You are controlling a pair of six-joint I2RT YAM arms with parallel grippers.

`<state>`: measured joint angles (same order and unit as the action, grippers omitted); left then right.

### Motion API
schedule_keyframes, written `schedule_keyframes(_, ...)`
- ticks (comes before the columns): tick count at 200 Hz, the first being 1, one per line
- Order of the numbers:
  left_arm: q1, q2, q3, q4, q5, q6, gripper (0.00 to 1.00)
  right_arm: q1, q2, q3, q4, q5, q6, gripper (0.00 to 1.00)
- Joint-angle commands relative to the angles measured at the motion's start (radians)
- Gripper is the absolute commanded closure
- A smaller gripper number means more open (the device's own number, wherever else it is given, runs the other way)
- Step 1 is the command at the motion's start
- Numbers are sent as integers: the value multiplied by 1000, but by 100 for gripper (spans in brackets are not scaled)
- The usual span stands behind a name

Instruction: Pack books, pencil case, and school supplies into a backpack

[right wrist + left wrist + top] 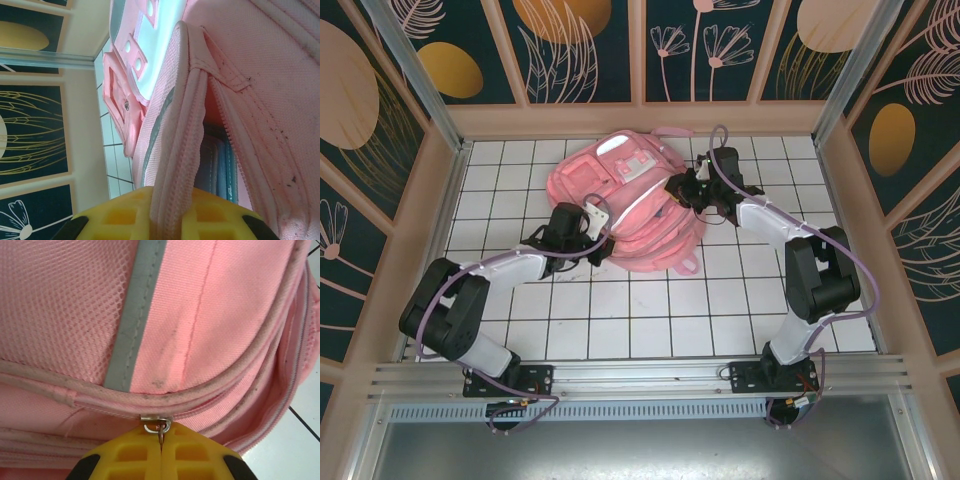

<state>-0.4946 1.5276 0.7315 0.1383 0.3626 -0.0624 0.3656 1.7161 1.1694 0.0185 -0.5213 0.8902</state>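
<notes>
Bright, even light comes from above. The white counter (650, 320) shines a little, with soft gray shadows by the pink backpack (620, 205). In the left wrist view the cloth looks sharp, but the yellow gripper (161, 440) at the bottom edge is a bit blurry

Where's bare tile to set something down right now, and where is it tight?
Free: the near tiles in front of the backpack, and the far-left tiles beside it. Crowded: the backpack's flanks, where the left gripper and right gripper clamp it.
</notes>
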Motion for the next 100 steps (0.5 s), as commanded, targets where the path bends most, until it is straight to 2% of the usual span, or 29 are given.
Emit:
schedule_keyframes(1, -29, -44, -24, -75, 32, -32, 100, -1, -16, -4, 58, 24, -10, 88)
schedule_keyframes(56, -74, -46, -18, -78, 61, -93, 100, 44, -34, -63, 94, 68, 27, 96)
schedule_keyframes(100, -126, -61, 0, 48, 134, -205, 100, 71, -53, -145, 153, 78, 68, 98)
